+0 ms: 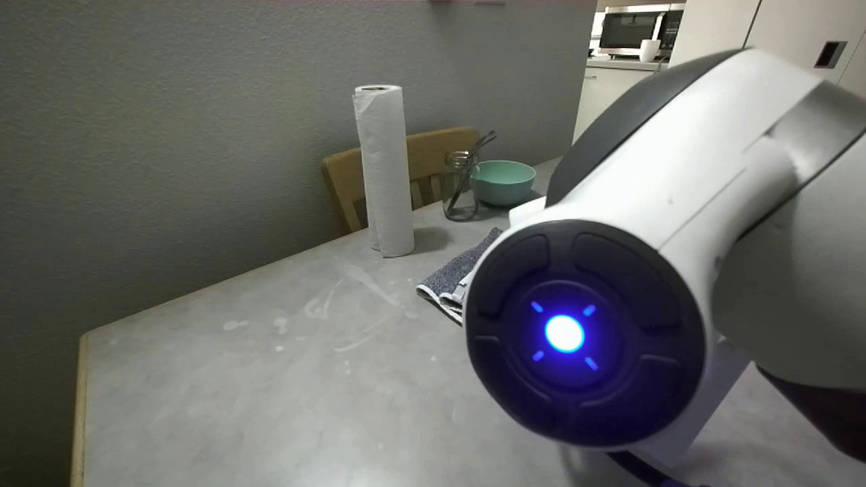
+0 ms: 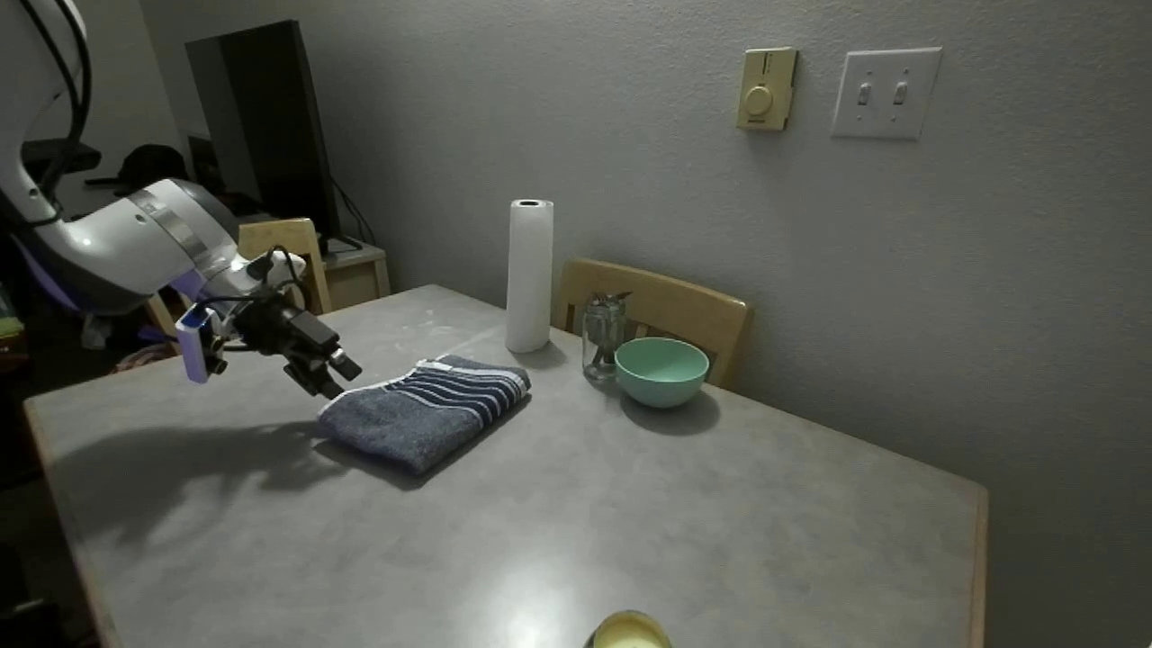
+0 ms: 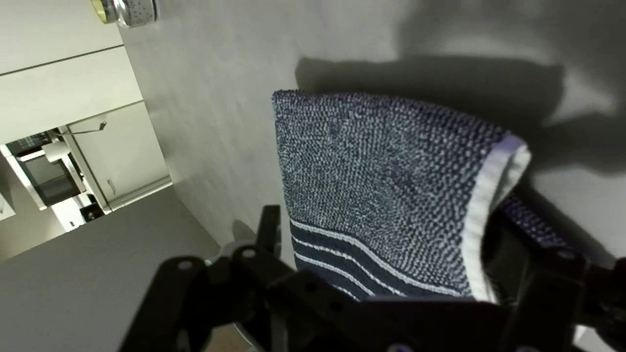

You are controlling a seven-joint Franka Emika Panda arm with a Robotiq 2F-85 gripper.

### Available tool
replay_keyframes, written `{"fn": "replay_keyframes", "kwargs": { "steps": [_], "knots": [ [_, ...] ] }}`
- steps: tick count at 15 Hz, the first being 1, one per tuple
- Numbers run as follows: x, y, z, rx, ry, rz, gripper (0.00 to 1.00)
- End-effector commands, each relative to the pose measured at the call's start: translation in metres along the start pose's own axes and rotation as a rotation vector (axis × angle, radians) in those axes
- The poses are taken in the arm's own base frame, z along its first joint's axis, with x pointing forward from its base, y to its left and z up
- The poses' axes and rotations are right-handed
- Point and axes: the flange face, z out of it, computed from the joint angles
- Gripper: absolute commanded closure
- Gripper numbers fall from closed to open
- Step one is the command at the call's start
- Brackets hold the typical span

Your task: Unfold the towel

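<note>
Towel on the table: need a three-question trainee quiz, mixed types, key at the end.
1. True or false: the towel lies folded on the table.
2. Multiple choice: in both exterior views, what stands between the paper roll and the green bowl?
A) microwave
B) glass jar
C) light switch
3. Fill in: in the wrist view, the fingers stand ____ (apart / together).

Key: 1. True. 2. B. 3. Apart.

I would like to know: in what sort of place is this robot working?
Most likely a kitchen-dining area, perhaps in a home: a chair stands at the table, and a microwave shows in the background. A break room is not ruled out.
</note>
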Motion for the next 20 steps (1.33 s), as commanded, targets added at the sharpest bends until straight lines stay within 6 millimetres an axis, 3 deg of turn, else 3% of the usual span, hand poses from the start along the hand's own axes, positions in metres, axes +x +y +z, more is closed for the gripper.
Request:
{"fn": "replay_keyframes", "kwargs": {
  "steps": [1,8,9,10,14,20],
  "knots": [
    [-0.006,0.013,0.007,-0.009,-0.023,-0.004,0.00],
    [-0.003,0.020,0.023,0.002,-0.047,0.000,0.00],
    [-0.003,0.021,0.024,0.003,-0.049,0.000,0.25],
    [-0.003,0.020,0.024,0.005,-0.051,-0.005,0.26],
    [-0.003,0.012,0.019,0.054,-0.051,-0.028,0.55],
    [-0.008,-0.016,-0.001,0.321,-0.064,-0.118,0.98]
  ]
}}
